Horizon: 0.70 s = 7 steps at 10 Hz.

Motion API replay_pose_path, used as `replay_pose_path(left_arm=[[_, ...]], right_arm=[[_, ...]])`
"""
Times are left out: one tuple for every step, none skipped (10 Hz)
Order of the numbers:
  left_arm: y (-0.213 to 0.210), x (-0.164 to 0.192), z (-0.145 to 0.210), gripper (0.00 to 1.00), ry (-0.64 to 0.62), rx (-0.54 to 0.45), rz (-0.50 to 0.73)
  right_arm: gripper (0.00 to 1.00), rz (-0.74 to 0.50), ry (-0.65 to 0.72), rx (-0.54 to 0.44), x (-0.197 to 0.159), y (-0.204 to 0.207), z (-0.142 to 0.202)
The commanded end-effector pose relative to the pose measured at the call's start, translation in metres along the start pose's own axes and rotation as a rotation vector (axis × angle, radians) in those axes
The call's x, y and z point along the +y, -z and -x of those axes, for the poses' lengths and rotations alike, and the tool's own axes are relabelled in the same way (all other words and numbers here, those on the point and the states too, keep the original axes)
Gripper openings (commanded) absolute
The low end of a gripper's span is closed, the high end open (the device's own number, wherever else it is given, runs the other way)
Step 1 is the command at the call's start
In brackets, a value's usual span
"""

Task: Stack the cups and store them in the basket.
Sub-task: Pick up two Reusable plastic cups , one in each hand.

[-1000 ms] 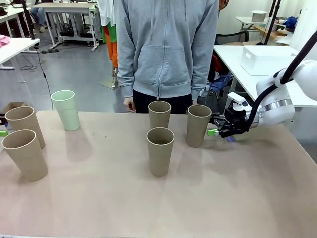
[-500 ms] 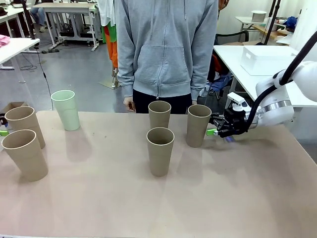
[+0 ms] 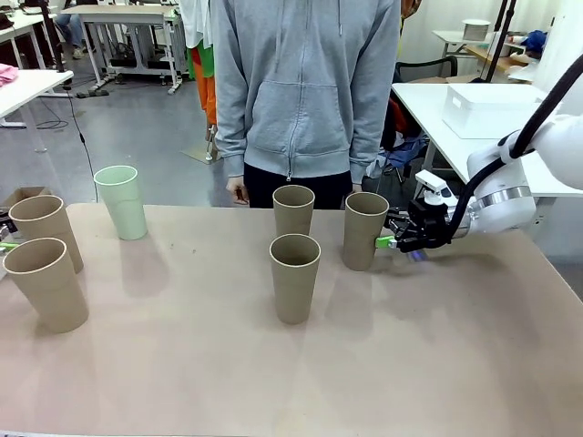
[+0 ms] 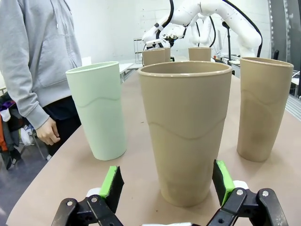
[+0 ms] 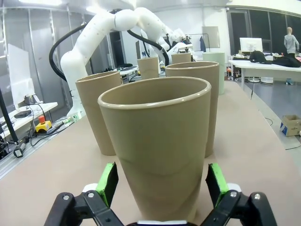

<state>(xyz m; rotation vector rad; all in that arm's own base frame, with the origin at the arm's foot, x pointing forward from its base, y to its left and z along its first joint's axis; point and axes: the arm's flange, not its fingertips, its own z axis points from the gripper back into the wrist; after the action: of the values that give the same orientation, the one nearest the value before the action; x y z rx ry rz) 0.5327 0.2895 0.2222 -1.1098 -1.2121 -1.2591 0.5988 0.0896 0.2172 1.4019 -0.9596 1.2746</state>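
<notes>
right gripper (image 5: 161, 183): fingers were wide open, gripping nothing. brown cup (image 5: 160, 141) stood upright between the pads (image 5: 107, 182), with a small gap on each side and no contact that I could see. Beyond the fingertips stood a back-left cup (image 5: 96, 110) and a back-right cup (image 5: 207, 89), both upright.

left gripper (image 4: 168, 182): fingers were also open, holding nothing. second brown cup (image 4: 186, 132) stood upright, centred just ahead of the tips, its base level with the pads and clear of them. mint cup (image 4: 97, 110) stood beyond the left finger and a third brown cup (image 4: 261, 106) beyond the right finger. All cups sat apart on the table (image 3: 273, 382), none stacked. Person's hand (image 4: 48, 132) hung at the table edge past the mint cup.
</notes>
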Motion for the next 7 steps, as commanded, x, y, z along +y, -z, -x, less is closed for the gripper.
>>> replay_pose_path(left_arm=[[0.012, -0.013, -0.005, 1.00, 0.035, -0.009, 0.004], [0.015, -0.015, -0.006, 1.00, 0.038, -0.018, 0.014], [0.017, -0.017, -0.007, 1.00, 0.040, -0.021, 0.006], [0.021, -0.020, -0.009, 1.00, 0.041, -0.028, 0.003], [0.025, -0.021, -0.010, 1.00, 0.041, -0.029, 0.002], [0.027, -0.024, -0.011, 1.00, 0.038, -0.028, 0.008], [0.030, -0.028, -0.013, 1.00, 0.040, -0.026, 0.010]], right_arm=[[1.00, 0.017, -0.028, -0.014, -0.002, 0.006, 0.001], [1.00, 0.018, -0.022, -0.017, -0.002, 0.006, 0.002], [1.00, 0.021, -0.020, -0.019, -0.002, 0.007, 0.002], [1.00, 0.027, -0.021, -0.020, -0.002, 0.008, 0.003], [1.00, 0.033, -0.025, -0.024, -0.001, 0.009, 0.003], [1.00, 0.037, -0.025, -0.029, -0.001, 0.010, 0.003], [1.00, 0.040, -0.022, -0.032, -0.001, 0.011, 0.004]])
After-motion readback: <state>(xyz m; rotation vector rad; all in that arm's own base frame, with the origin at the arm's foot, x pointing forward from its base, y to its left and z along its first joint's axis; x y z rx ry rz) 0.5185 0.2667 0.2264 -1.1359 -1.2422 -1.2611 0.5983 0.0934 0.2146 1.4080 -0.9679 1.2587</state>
